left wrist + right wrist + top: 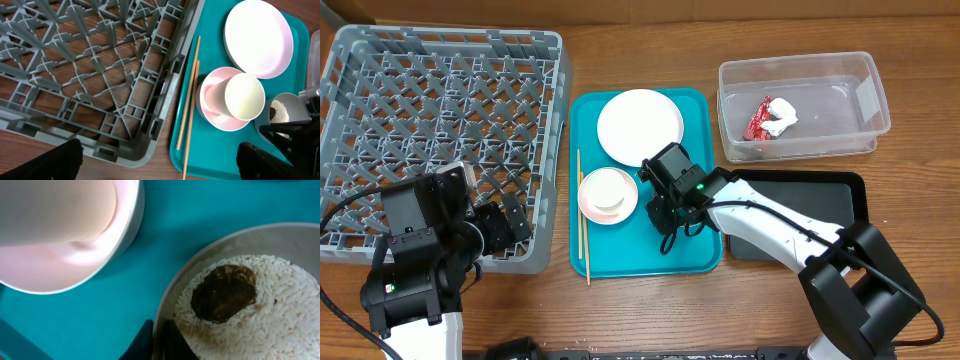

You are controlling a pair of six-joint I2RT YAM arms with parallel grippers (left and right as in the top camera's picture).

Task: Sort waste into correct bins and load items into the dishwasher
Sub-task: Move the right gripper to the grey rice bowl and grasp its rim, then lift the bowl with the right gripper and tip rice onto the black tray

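Pinching the rim of the rice bowl [200,265] between its two dark fingers, one inside and one outside, the right hand [157,339] is low over the teal tray [210,150]. Inside this bowl lie the white rice grains [280,305] with the dark brown lump [223,292] on top of them. From overhead the right hand is at the right half of the teal tray, just below the plate [640,127] and beside the shallow bowl [608,195]. The cup [244,96] sits inside this shallow bowl and stands upright in its middle, with its mouth toward the left wrist camera. The chopsticks [190,95] lie along the left edge of the teal tray, near the shallow bowl but apart from it. The left hand [165,160] is spread wide, with one finger at each lower corner of its own view and nothing between them; it hovers at the front right corner of the grey dish rack [440,100], which holds no tableware. The red wrapper [758,120] and the white paper wad [782,113] lie together in the clear tub [850,70] at the far right of the table [620,40]. The black tray [820,195] lies just in front of the tub, and the right arm covers part of it.
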